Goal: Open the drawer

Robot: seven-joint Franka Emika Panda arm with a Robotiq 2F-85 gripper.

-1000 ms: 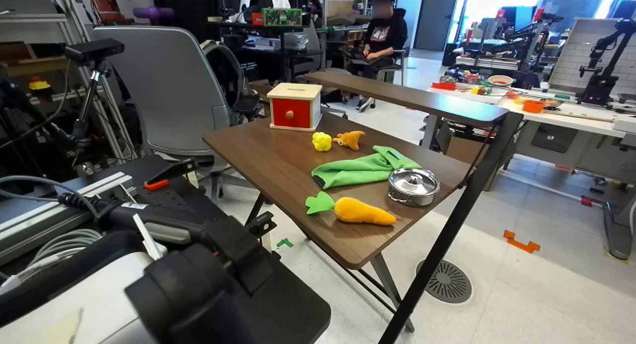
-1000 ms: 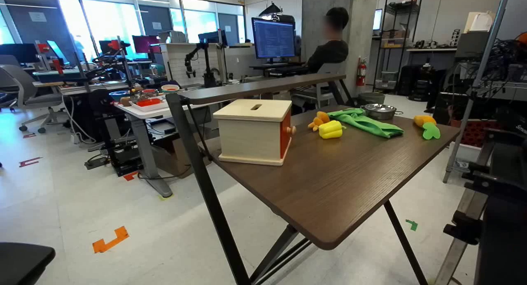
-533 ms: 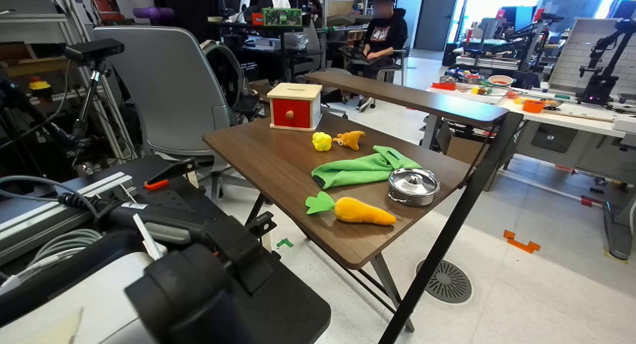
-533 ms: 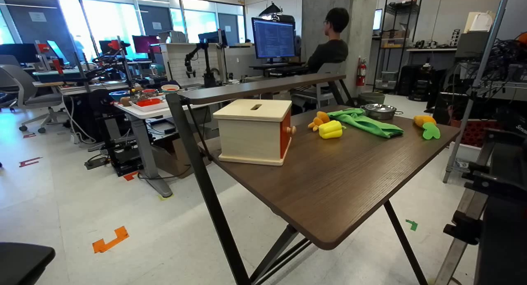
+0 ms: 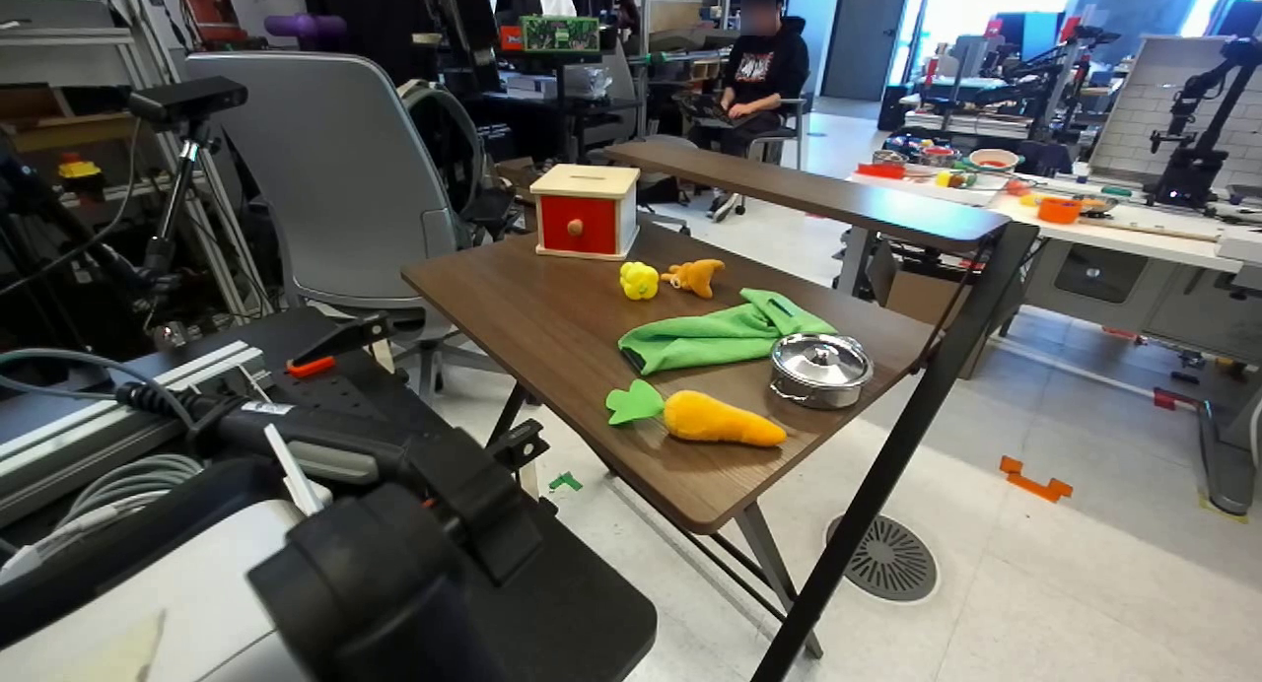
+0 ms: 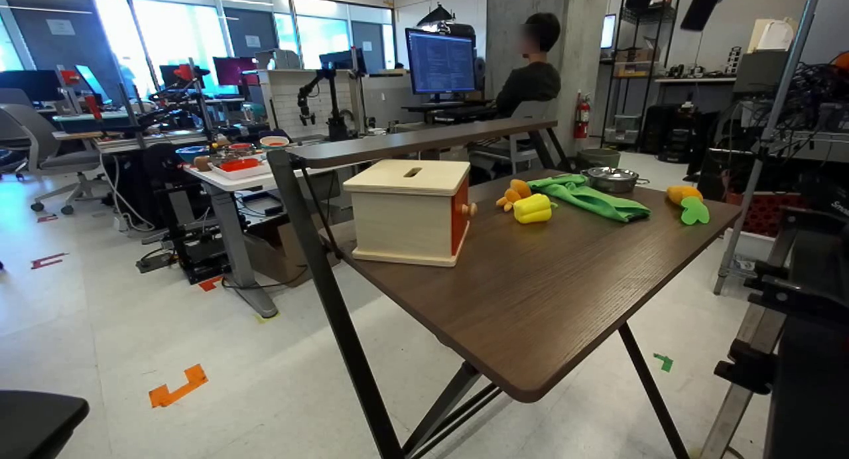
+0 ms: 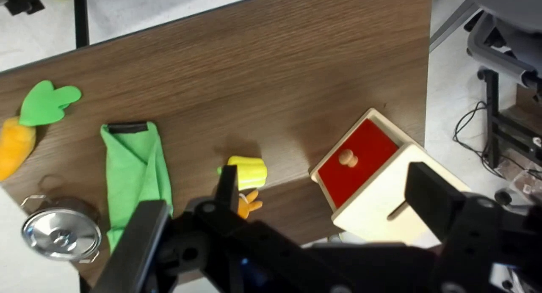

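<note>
The drawer unit (image 5: 589, 210) is a boxy case with a light tan wooden top and a red front with a round wooden knob. It stands at a table corner in both exterior views (image 6: 411, 223). The red front (image 7: 363, 171) sits within its frame, shut, with the knob (image 7: 347, 158) sticking out. In the wrist view my gripper (image 7: 326, 185) is open and empty, its jaws wide apart. It hangs above the table; the right finger covers part of the unit's top. Its dark fingers (image 6: 703, 8) appear at the top of an exterior view, apart from the drawer.
A yellow toy pepper (image 7: 252, 173) and an orange toy (image 7: 249, 205) lie near the drawer unit. A green cloth (image 5: 725, 335), a silver lidded pot (image 5: 821, 372) and a toy carrot (image 5: 725, 420) lie farther off. A raised shelf (image 5: 808, 194) runs along one table side.
Dark parts of my arm and gripper have come into the top edge of both exterior views. The drawer unit and the things on the table have not moved.
</note>
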